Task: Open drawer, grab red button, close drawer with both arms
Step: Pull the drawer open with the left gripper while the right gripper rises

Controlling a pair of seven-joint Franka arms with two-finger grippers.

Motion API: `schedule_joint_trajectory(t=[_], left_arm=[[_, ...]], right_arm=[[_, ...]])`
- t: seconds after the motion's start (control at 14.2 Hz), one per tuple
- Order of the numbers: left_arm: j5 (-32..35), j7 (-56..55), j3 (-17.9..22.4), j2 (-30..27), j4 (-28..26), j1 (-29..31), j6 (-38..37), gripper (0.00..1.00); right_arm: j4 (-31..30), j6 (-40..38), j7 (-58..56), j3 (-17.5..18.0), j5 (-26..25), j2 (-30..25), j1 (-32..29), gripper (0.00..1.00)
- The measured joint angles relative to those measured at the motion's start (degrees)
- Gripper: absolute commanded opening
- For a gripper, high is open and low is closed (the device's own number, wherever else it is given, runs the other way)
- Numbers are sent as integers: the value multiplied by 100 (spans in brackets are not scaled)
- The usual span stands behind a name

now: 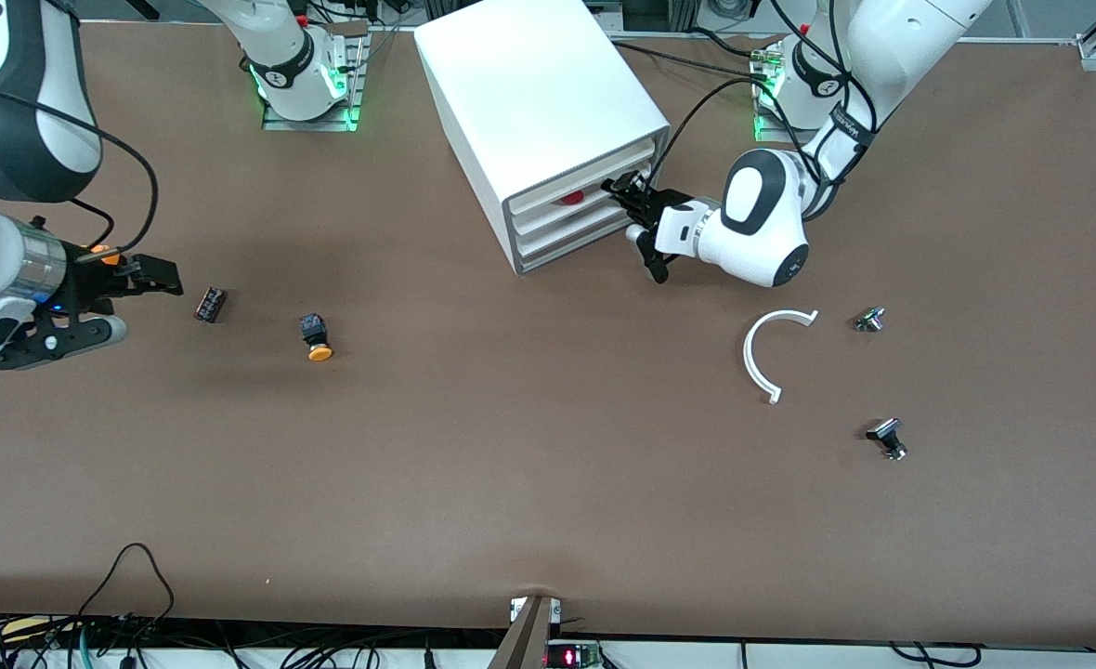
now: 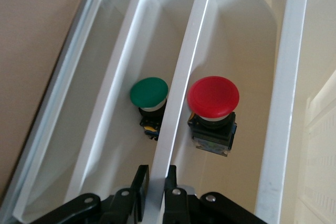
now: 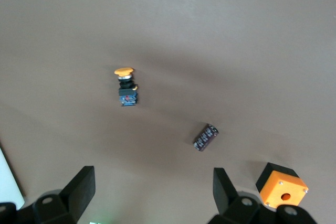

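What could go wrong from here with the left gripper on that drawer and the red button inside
1. The left gripper pinches only the thin front lip of the drawer, so it may slip off during the pull.
2. The red button lies on its side close to that lip; a jerk could shift it.
3. A green button sits in the neighbouring drawer, so the wrong one might be grabbed. The right gripper waits open over the table, away from the cabinet.

The white plastic tray drawer (image 1: 574,216) is the top one of three in the big white box cabinet (image 1: 534,111). It is pulled out only a little. The small button with a round red cap and black-and-blue body (image 2: 212,109) lies inside a drawer, cap facing the drawer's open front.
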Motion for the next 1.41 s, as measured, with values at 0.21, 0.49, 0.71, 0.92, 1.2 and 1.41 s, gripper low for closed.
schedule_joint_trajectory(t=[0.21, 0.49, 0.71, 0.92, 1.2, 1.41], left_arm=[[41, 46, 41, 0, 10, 230, 0, 0], [55, 76, 225, 11, 130, 334, -15, 0], [62, 98, 429, 37, 234, 335, -31, 0], [142, 130, 668, 129, 478, 345, -64, 0], [222, 130, 927, 226, 746, 383, -118, 0], [242, 129, 1020, 228, 893, 385, -116, 0]], right_arm=[[0, 8, 248, 5, 0, 0, 171, 99], [29, 58, 278, -10, 0, 0, 170, 99], [67, 63, 279, -12, 0, 0, 169, 99], [69, 80, 279, -11, 6, 0, 170, 99], [95, 197, 777, 19, 101, 0, 444, 99], [308, 227, 1593, 41, 229, 2, 989, 99]])
